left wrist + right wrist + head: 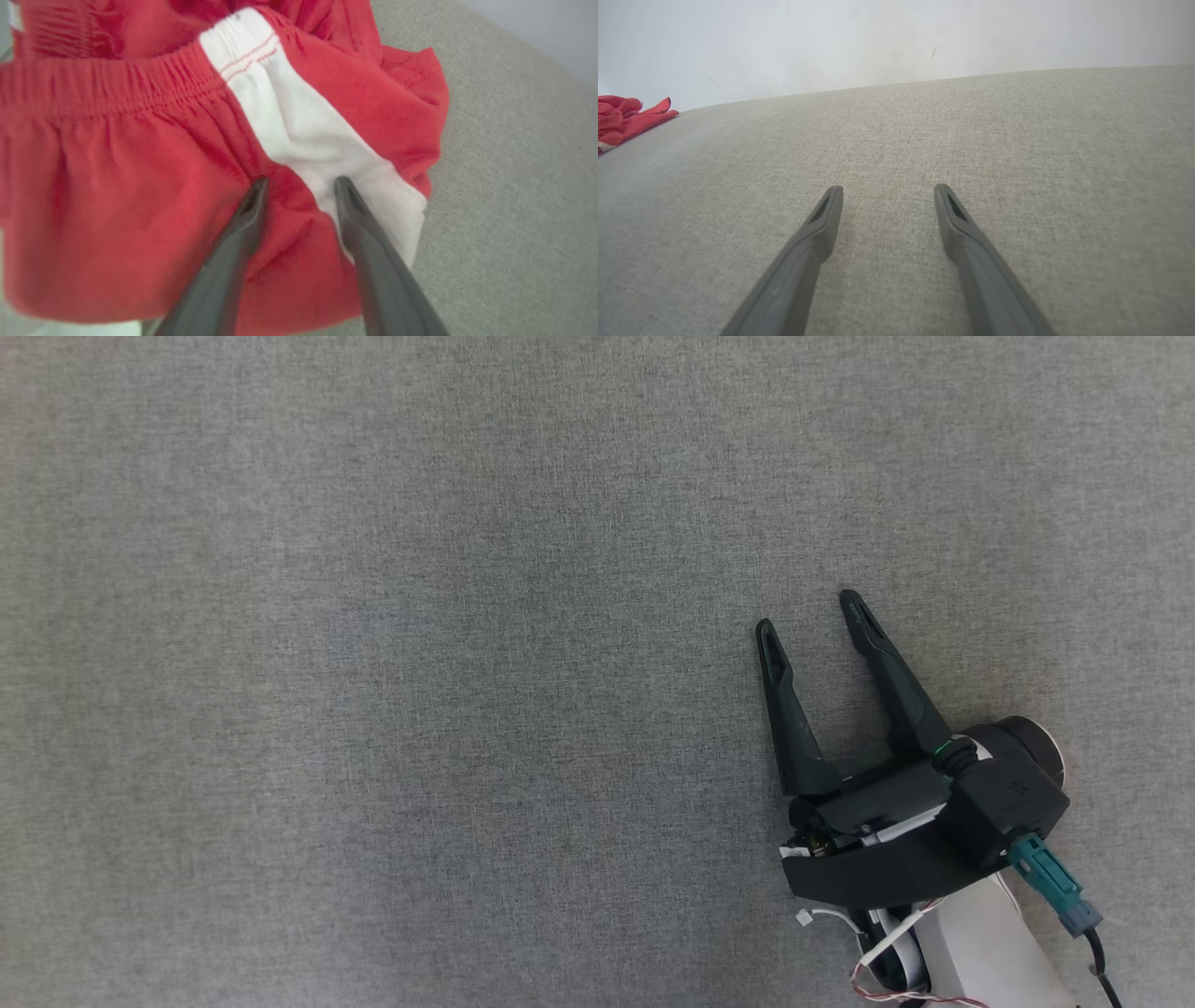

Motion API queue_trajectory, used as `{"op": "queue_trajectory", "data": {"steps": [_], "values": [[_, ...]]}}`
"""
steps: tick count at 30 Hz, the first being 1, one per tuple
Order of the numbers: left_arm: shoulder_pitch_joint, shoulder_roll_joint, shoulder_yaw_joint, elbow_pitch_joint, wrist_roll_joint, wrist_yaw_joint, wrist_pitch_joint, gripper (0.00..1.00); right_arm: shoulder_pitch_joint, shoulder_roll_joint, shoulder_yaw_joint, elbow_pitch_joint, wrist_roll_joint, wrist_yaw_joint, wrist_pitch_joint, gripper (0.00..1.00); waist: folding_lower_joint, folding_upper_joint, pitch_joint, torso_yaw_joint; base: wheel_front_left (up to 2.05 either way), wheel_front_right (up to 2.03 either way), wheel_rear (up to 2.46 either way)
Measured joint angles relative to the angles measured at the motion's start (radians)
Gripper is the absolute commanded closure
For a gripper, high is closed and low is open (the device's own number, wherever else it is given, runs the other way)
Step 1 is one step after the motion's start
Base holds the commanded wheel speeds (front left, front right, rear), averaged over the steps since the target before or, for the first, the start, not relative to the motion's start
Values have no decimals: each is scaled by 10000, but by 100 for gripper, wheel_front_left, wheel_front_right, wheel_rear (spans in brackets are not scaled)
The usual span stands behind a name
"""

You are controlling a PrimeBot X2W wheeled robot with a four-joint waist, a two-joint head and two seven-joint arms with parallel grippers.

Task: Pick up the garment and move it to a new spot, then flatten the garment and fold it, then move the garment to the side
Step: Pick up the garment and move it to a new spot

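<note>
My left claw (300, 182) has its two fingers well apart, tips set against the shorts (117, 186). One tip is on the red cloth and the other at the edge of the white side stripe (299, 126), with a ridge of fabric between them. The jaws have not met on anything, so I have hold of nothing there yet. My right claw (808, 612) is spread wide and empty, hovering over the bare grey table (373, 663) at the lower right of the head view.

The shorts lie bunched in a heap, with the gathered waistband (107, 88) toward the top of my left wrist view. From my right wrist they are a small red lump (621, 119) at the far left of the table, well apart from that claw.

I judge this to be the first step, the pick-up. The heap is neither flattened nor folded, and it sits off to one side.

The next move calls for bringing my left fingers together on that ridge, taking a good bite of cloth rather than a thin skin of it. Then I lift and carry the heap toward the open grey stretch where my right claw hovers. The fabric is soft and will sag, so a shallow pinch could slip out as I rise. I cannot tell whether my tips reach through to the table beneath.
</note>
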Motion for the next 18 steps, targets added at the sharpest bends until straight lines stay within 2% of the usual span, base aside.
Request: {"op": "queue_trajectory", "data": {"steps": [1, 8, 18], "values": [[95, 40, -13, -69, 84, 12, -13, 100, -5, -2, -4, 29, 2, 0, -2, 0, 0, 0, -32, -1, 0, 0, 0], [195, 71, -96, -491, 73, -19, -48, 100, 46, -63, -130, 341, 102, -6, 17, 0, 2, 3, -439, 69, 0, 0, 0], [-97, -15, -453, -370, -79, -627, -842, 100, 766, -173, -305, 775, 309, -27, 98, 0, 3, 4, -1708, 271, 0, 0, 0]]}}
